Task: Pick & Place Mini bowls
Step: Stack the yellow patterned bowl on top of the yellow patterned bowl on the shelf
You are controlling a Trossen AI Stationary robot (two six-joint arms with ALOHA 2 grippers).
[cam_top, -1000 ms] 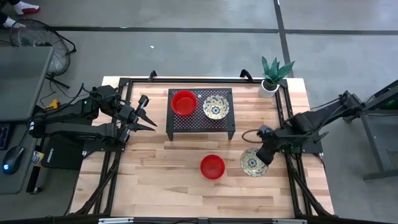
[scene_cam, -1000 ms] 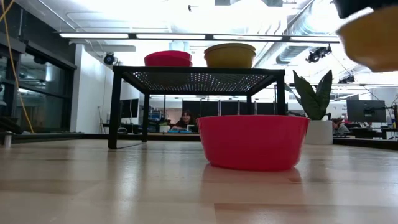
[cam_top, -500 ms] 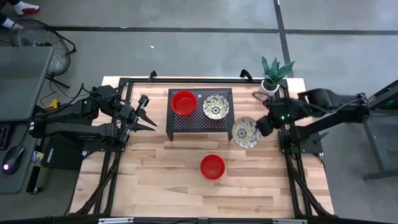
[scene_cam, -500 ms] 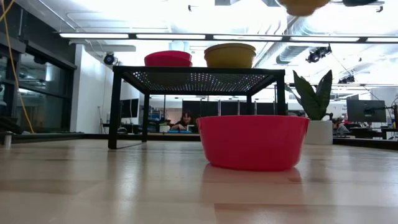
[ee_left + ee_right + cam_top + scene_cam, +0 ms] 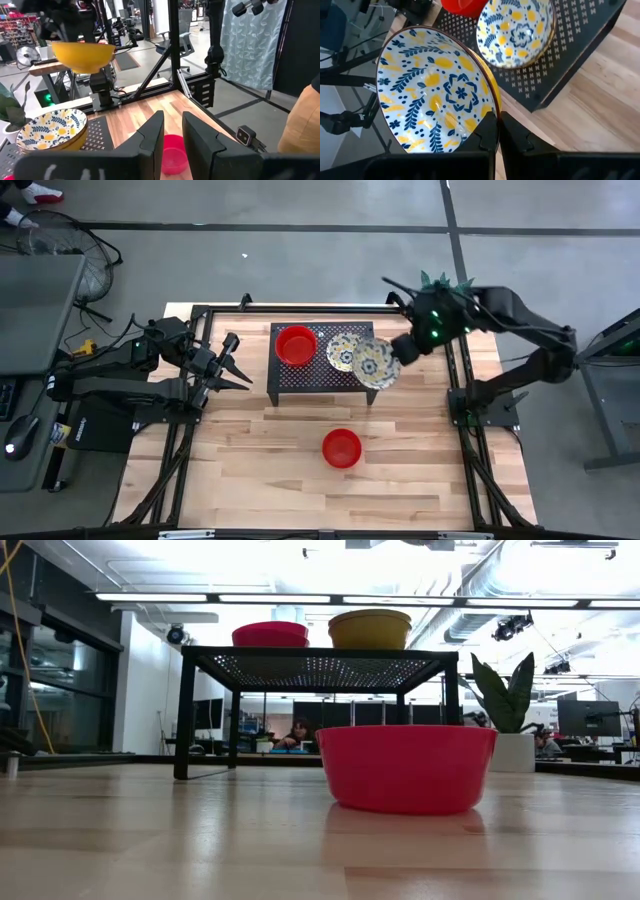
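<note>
A black mesh rack stands at the table's far middle. On it sit a red mini bowl and a blue-and-yellow patterned mini bowl. Another red mini bowl rests on the wood nearer the front edge. My right gripper is shut on a second patterned mini bowl, held in the air over the rack's right end. In the left wrist view this held bowl hangs well above the rack. My left gripper waits left of the rack, open and with nothing between its fingers. My right gripper pinches the patterned bowl's rim on the side toward the table's right, one finger inside the bowl and one outside. The fingers slant down from the table's far right. The bowl is lifted clear, its opening facing up.
A potted plant stands at the table's far right corner, right behind my right arm. Black frame rails run along the table's sides. Bare wood lies in front of the rack. A person sits far behind the table.
My right gripper has risen and swung from the table's near right toward the far edge and the left, carrying the patterned bowl. The bowl has gone from low over the wood to high over the rack's right end.
</note>
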